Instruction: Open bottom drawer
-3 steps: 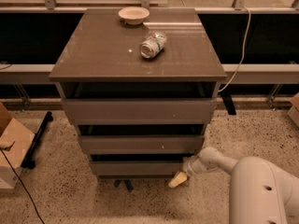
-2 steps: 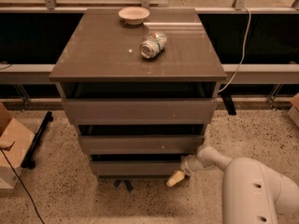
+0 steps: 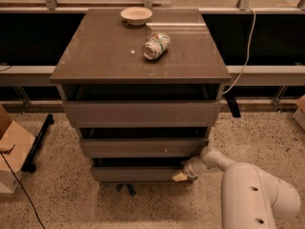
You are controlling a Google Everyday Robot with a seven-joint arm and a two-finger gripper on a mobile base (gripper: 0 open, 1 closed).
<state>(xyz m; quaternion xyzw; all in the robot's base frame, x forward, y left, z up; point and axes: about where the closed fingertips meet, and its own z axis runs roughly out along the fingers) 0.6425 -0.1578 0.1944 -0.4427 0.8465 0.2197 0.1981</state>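
The bottom drawer (image 3: 136, 173) is the lowest, slimmest grey-brown front of the cabinet (image 3: 140, 56), close to the floor. A dark gap shows above its top edge. My gripper (image 3: 183, 173) reaches in from the right on a white arm (image 3: 248, 190). Its cream fingertip (image 3: 179, 177) sits against the right end of the bottom drawer's front. The middle drawer (image 3: 143, 147) with a small white speck and the tall top drawer (image 3: 142, 113) are above.
A crushed can (image 3: 156, 45) and a small bowl (image 3: 136, 15) lie on the cabinet top. A cardboard box (image 3: 12, 149) and a black stand (image 3: 38, 137) are on the floor at left. A white cable (image 3: 245, 46) hangs at the right.
The gripper has moved left and slightly down, from beside the cabinet's lower right corner onto the right end of the bottom drawer front.
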